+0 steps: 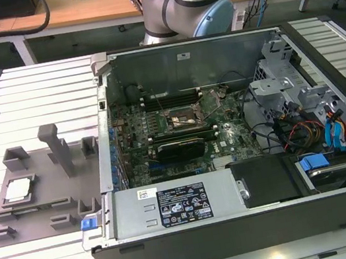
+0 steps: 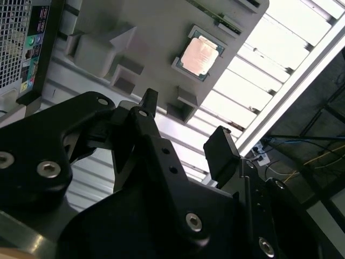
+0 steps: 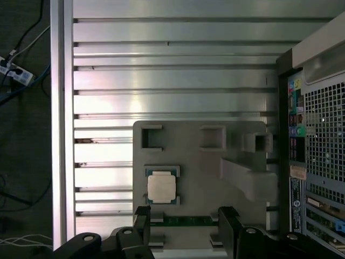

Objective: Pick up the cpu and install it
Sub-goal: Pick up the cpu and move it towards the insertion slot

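End effector [image 2: 185, 114] hangs tip-down, fingers [image 2: 220, 148] spread wide, grasping nothing; arm base joints [image 1: 185, 3] well apart from end effector.

Robotics lab, slotted aluminium worktable [image 1: 34, 100], opened computer case [image 1: 187, 60], cable-strewn wooden benches [image 1: 85, 12] behind, industrial arm [image 1: 185, 3]
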